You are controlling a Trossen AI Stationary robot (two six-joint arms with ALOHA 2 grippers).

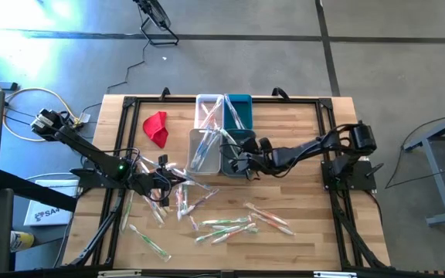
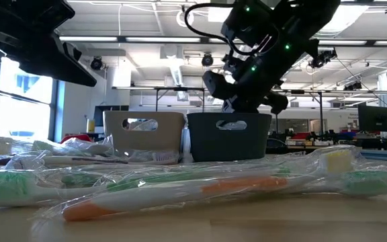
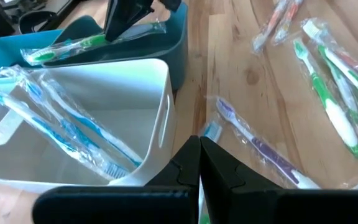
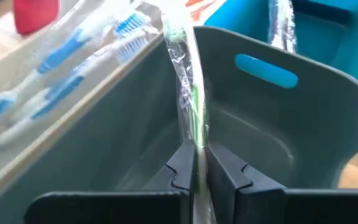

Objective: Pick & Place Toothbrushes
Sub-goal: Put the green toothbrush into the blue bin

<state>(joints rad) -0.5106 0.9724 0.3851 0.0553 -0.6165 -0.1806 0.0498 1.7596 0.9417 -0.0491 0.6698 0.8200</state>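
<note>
Right gripper: we see the right gripper (image 4: pixel 194 168) pinching a green toothbrush (image 4: pixel 191 99) in crinkled clear wrap, its dark fingers pressed onto it, directly over the dark teal bin (image 4: pixel 278 124); in the high view it (image 1: pixel 242 164) sits over the bin's (image 1: pixel 235 154) middle.
Left gripper: the left gripper (image 3: pixel 199 163) has its fingers pressed together with nothing between them; in the high view it (image 1: pixel 178 179) hovers at 8 o'clock from the white bin (image 1: pixel 205 148).
Toothbrushes: we count many thin wrapped toothbrushes (image 1: pixel 230 224) scattered on the wood from 6 to 8 o'clock of the bins; blue ones (image 3: pixel 73 134) lie inside the white bin, and a purple one (image 3: pixel 260 149) lies on the boards just beside it.
Materials: the bins are smooth, rounded-corner plastic with slot handles; the wrappers are glossy and wrinkled; the table (image 1: pixel 300 193) is pale plank wood in a black frame.
Other bins: a clear bin (image 1: pixel 208 110) and a bright teal bin (image 1: pixel 238 110) stand at 12 o'clock of the front pair, touching them.
Cloth: a red cloth (image 1: pixel 156 127) lies crumpled at 10 o'clock of the bins, well apart.
Open room: we see bare wood at 3 o'clock of the bins, toward the right arm's base.
</note>
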